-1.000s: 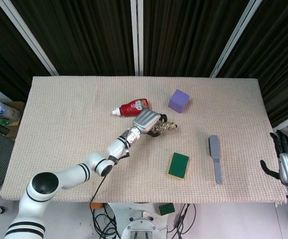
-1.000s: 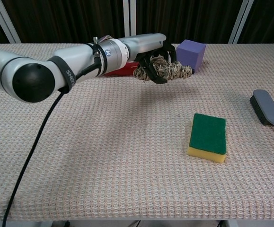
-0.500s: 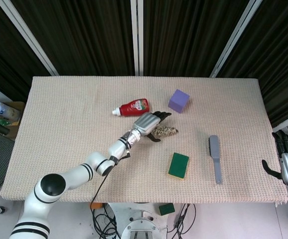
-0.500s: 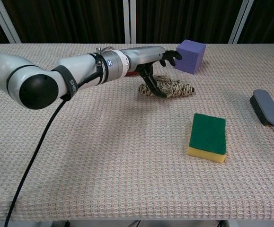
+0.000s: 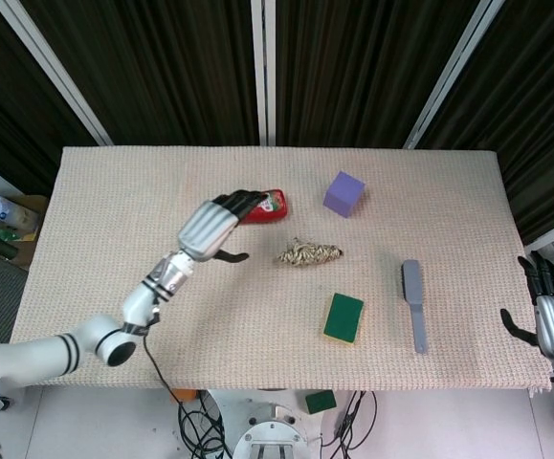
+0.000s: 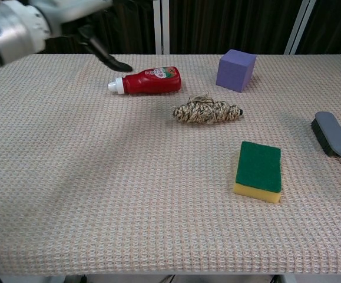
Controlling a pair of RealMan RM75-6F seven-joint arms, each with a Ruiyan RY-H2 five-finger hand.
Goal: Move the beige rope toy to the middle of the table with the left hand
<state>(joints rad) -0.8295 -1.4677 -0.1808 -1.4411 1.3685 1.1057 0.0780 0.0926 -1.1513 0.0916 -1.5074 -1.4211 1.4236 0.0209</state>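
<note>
Now the beige rope toy lies free, left hand open above.

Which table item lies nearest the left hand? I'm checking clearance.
The red bottle: the left hand overlaps it in the head view. The rope toy lies clearly apart.

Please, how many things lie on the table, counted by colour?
Beige: 1, rope toy
Red: 1, bottle
Purple: 1, block
Green and yellow: 1, sponge
Grey: 1, brush
Total: 5
</note>
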